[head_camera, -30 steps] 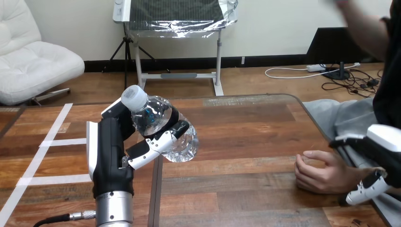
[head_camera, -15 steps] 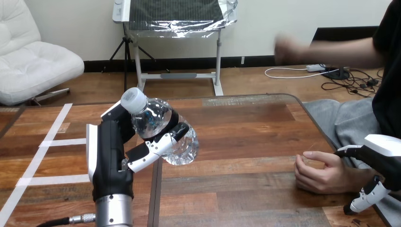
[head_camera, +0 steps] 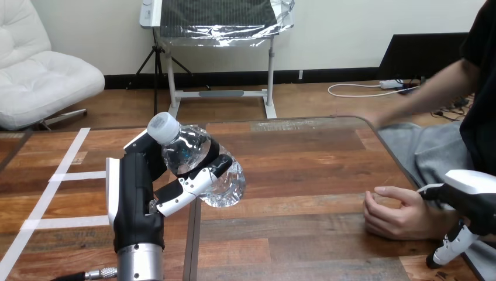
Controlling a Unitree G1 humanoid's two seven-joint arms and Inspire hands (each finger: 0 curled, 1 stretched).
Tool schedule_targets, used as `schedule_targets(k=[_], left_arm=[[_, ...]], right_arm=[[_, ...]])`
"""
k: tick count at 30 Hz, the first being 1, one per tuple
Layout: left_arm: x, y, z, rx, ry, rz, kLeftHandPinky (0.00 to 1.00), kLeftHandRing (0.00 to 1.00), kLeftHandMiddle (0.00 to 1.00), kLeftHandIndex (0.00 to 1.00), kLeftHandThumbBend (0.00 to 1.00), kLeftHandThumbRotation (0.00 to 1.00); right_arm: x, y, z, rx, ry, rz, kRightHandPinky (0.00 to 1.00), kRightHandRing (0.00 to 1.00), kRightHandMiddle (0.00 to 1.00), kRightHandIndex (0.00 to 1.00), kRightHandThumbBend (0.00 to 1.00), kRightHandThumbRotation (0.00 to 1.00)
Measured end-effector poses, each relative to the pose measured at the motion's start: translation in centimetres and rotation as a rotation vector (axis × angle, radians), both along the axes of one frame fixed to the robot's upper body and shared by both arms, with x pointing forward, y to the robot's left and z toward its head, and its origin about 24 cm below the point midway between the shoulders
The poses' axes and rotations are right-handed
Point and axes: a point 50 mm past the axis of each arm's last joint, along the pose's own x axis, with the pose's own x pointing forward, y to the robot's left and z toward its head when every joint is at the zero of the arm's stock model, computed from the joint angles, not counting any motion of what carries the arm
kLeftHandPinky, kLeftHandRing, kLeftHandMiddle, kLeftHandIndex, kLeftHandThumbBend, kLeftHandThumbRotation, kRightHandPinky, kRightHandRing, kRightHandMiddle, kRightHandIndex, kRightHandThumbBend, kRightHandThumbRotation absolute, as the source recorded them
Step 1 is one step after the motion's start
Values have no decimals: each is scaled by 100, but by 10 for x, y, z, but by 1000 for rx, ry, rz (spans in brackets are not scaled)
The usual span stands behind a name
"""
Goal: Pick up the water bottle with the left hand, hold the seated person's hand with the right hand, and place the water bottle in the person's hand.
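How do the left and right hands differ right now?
The left hand is up above the table, fingers curled round the tilted water bottle. The right hand sits low at the table's edge, beside the person's hand, carrying no bottle.

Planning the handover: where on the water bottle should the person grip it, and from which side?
Probably the lower body near the base, coming from the right. The water bottle is tilted, cap up-left and base lower right; the left hand wraps its middle, leaving that end bare.
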Motion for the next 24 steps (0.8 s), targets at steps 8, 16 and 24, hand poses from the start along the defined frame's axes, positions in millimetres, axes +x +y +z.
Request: schedule_targets(k=[8, 16, 24], left_arm=[[0, 0, 0, 1, 0, -3, 38, 40, 44, 49, 63, 0], [0, 0, 0, 2, 0, -2, 38, 40, 44, 49, 64, 0], [0, 0, 0, 1, -1, -2, 37, 40, 44, 48, 64, 0]], right_arm=[[6, 1, -7, -39, 33, 17, 81, 88, 89, 86, 78, 0], [10, -1, -13, -83, 60, 23, 82, 88, 89, 85, 77, 0], [16, -4, -16, -123, 67, 29, 83, 88, 89, 85, 76, 1]])
